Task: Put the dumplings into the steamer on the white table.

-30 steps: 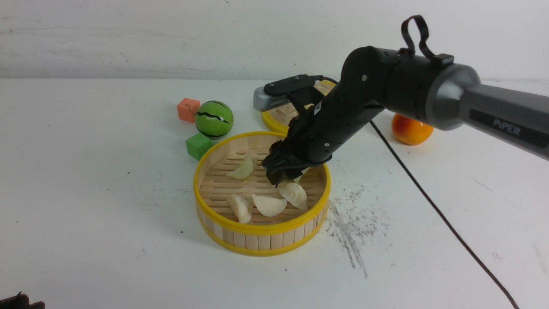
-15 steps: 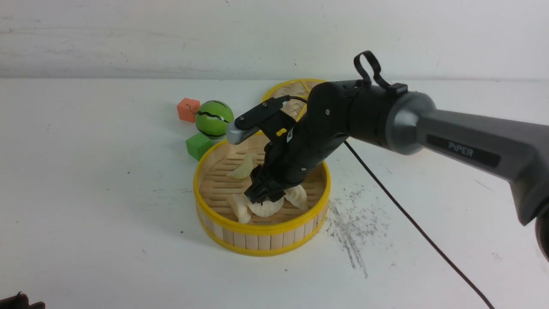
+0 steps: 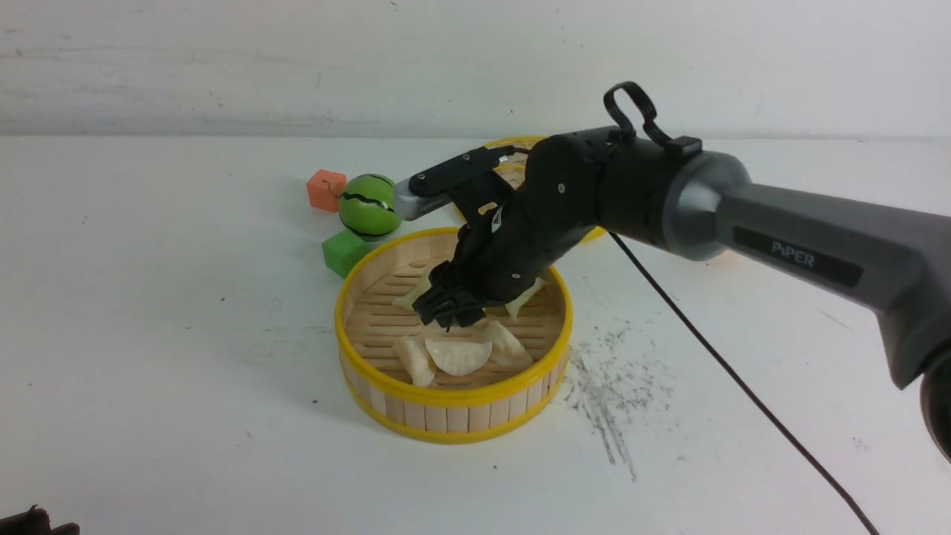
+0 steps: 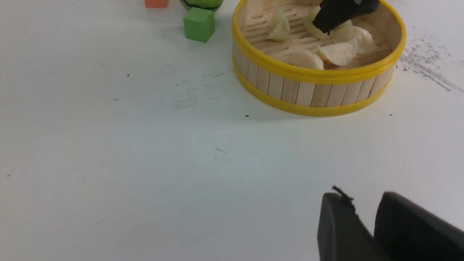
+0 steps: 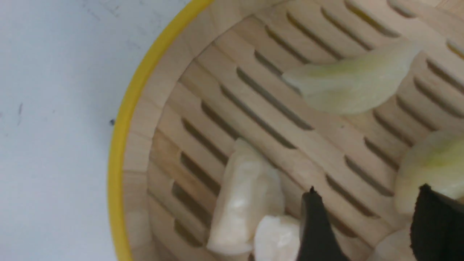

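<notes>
The right gripper (image 3: 448, 308) hangs over the middle of the steamer (image 3: 453, 401), at the centre of the front view. In the right wrist view its two dark fingers (image 5: 314, 224) stand apart with slatted floor and part of a dumpling between them, so the jaws are open and hold nothing. The left gripper (image 4: 366, 221) shows at the lower right of the left wrist view, its fingers near each other above bare table (image 3: 148, 334); whether they are closed cannot be told, and nothing shows between them.

The dumplings (image 3: 458, 355) lie inside the steamer. Three sit together at its near side, one rests at the far left of the floor, and one pokes out under the right arm on the far right. That makes five in sight; a sixth may be hidden beneath the gripper, but that cannot be told.

No dumpling lies on the table in any view, so the task looks nearly or fully done. What seems left is to close the right gripper once more among the dumplings, then open it and lift the arm clear.

At the upper centre of the front view the lid (image 3: 520, 160) lies behind the arm. A green ball (image 3: 369, 206), an orange block (image 3: 325, 189) and a green block (image 3: 344, 252) sit left of it.
</notes>
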Available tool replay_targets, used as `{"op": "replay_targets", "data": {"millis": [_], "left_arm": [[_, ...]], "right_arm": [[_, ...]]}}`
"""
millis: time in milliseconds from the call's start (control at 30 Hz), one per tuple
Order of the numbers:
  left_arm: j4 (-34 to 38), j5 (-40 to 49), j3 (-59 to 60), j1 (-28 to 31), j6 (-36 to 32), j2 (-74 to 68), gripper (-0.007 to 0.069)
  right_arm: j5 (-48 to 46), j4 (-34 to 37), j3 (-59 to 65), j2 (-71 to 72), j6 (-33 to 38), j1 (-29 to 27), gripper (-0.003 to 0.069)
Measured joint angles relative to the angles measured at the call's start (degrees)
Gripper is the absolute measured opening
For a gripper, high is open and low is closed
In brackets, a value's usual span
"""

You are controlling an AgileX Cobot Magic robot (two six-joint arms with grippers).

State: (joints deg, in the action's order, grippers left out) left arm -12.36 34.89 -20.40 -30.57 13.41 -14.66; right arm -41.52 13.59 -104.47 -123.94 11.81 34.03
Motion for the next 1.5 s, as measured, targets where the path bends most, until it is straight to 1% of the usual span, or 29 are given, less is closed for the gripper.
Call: {"op": "replay_targets", "data": {"millis": [33,167,400,533,600,800,900,1067,1233,1333,1433,1467,1500], "left_arm": [[0.00,0.00,0.00,0.00,0.00,0.00,0.0154],[0.00,0.00,0.00,0.00,0.00,0.00,0.0154],[0.00,0.00,0.00,0.00,0.00,0.00,0.0154],[0.00,0.00,0.00,0.00,0.00,0.00,0.0154],[0.00,0.00,0.00,0.00,0.00,0.00,0.0154],[0.00,0.00,0.00,0.00,0.00,0.00,0.0157],[0.00,0.00,0.00,0.00,0.00,0.00,0.0162],[0.00,0.00,0.00,0.00,0.00,0.00,0.0165],[0.00,0.00,0.00,0.00,0.00,0.00,0.0167],[0.00,0.00,0.00,0.00,0.00,0.00,0.0172],[0.00,0.00,0.00,0.00,0.00,0.00,0.0175],[0.00,0.00,0.00,0.00,0.00,0.00,0.0176],[0.00,0.00,0.00,0.00,0.00,0.00,0.0176]], "right_arm": [[-2.26,0.00,-0.29,0.00,1.34,0.51,0.0358],[-5.39,-0.13,-0.40,0.00,5.07,1.74,0.0358],[-3.32,-0.23,-0.58,-0.50,6.08,2.05,0.0358],[-1.82,-1.58,-0.64,-1.82,5.86,2.05,0.0358],[-0.78,-3.79,-0.64,-2.48,4.20,2.05,0.0358],[0.85,-11.39,-0.64,-2.10,-8.99,2.05,0.0358],[0.29,-12.56,-0.64,-0.43,-11.81,2.05,0.0358],[-2.03,-12.60,-0.64,7.96,-12.19,2.05,0.0358],[-5.81,-12.60,-0.64,17.22,-11.06,2.05,0.0349],[-9.44,-13.27,1.60,24.85,-9.70,2.05,0.0298],[-11.23,-14.82,8.51,32.85,-9.04,2.05,0.0204],[-11.35,-15.11,9.82,34.67,-9.04,2.05,0.0190],[-11.35,-15.47,13.43,37.25,-8.97,2.05,0.0151]]}}
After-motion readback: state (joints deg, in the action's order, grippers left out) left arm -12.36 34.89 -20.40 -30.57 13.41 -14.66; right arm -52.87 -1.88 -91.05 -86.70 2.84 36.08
